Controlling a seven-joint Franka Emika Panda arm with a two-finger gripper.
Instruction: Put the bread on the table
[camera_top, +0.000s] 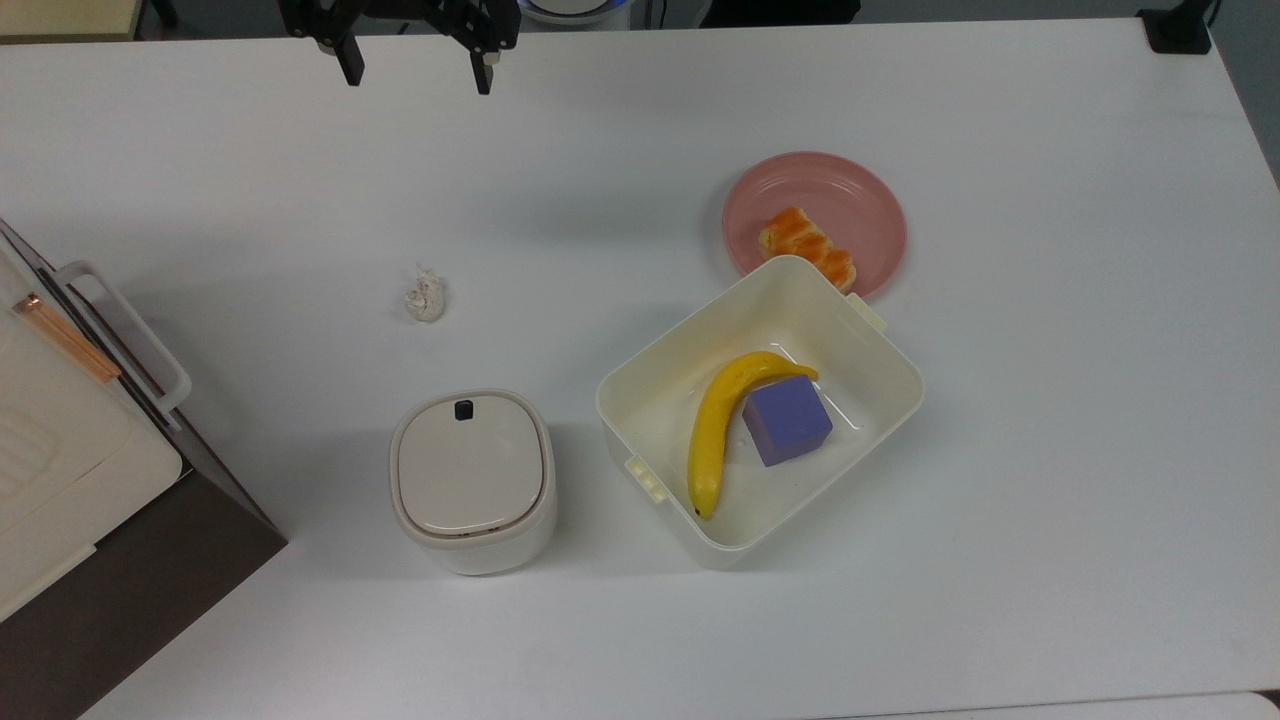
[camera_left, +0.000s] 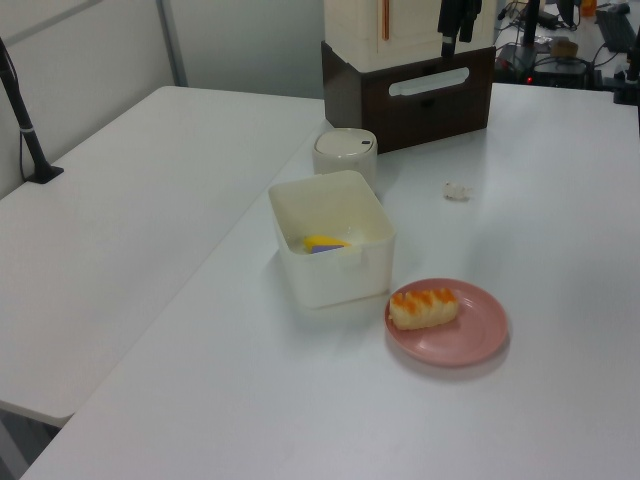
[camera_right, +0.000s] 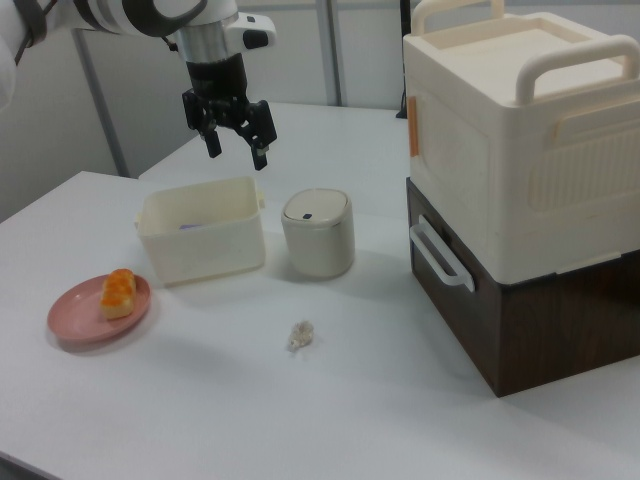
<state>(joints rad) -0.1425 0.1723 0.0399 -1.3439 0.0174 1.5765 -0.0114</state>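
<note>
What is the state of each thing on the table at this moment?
bread: lying on the pink plate, not gripped.
gripper: open, empty, raised above the table.
cream bin: no lid, holds a banana and a purple block.
small round container: lid closed.
whitish wad: loose on the table.
large cream box: stacked on a brown base.

Bread (camera_top: 806, 247): small oblong bun, glossy orange-brown segmented top, pale tan sides; lying flat on pink plate (camera_top: 870, 205), near plate's edge closest to cream bin (camera_top: 880, 410). Table (camera_top: 1050, 500): large, smooth plain white top, carrying plate.
</note>
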